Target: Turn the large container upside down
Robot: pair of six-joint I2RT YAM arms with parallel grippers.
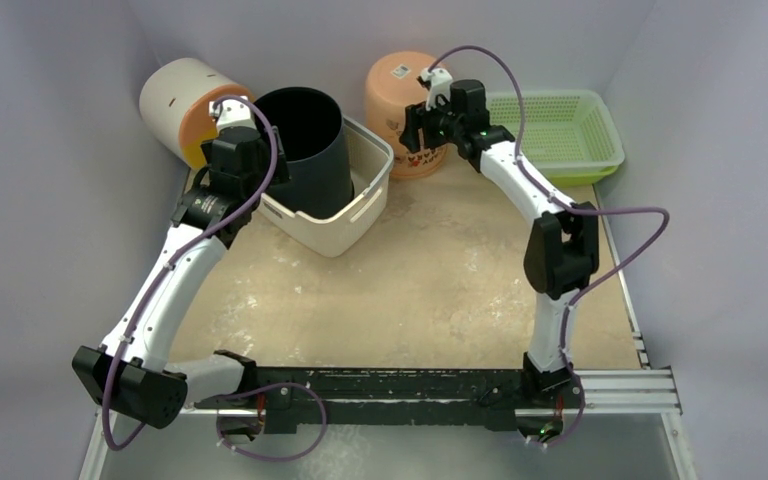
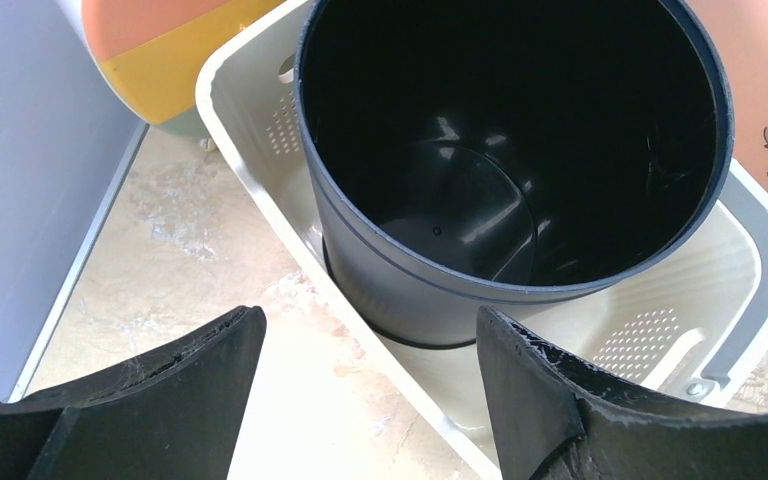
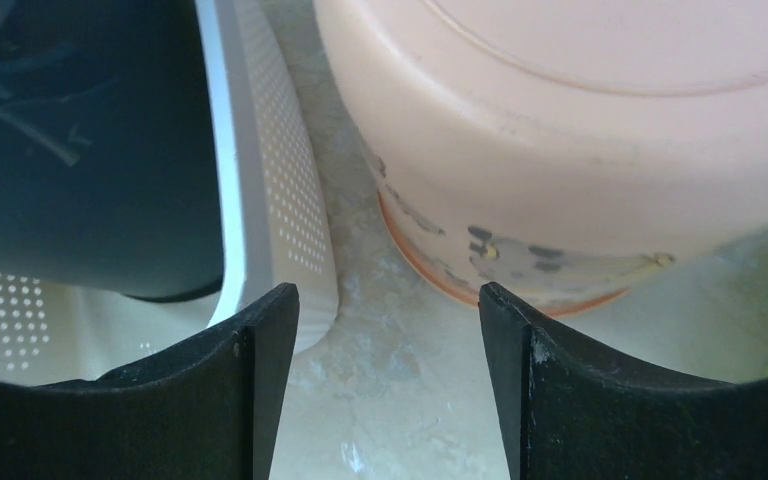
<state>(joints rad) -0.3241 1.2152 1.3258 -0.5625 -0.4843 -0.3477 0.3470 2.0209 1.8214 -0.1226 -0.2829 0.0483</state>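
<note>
Quick headcount from where I'm standing: two arms, two grippers, three round containers and two baskets, all on the one beige surface (image 1: 430, 290).

The big one is the black bucket (image 1: 305, 150). It's standing upright with its mouth open to the ceiling, parked inside the cream basket (image 1: 355, 215) toward the back left. It's empty as far as I can see into it, and it leans a little rather than sitting dead straight.

The left gripper (image 2: 368, 318) is right next to the bucket on its left side, pointed at it, with its jaws spread wide and nothing between them. It isn't touching the bucket.

The right gripper (image 3: 388, 292) is over by the peach bucket (image 1: 400, 95), which sits just to the right of the cream basket with a flat closed face on top and cartoon pictures around its lower edge. The jaws there are apart too, a bit less wide, and they're holding nothing. All I can see between them is bare surface.

Third container: a white, orange and yellow bin (image 1: 175, 100) lying on its side in the back left corner, behind the left arm.

The second basket is the green one (image 1: 560, 130), in the back right corner, near the peach bucket.
</note>
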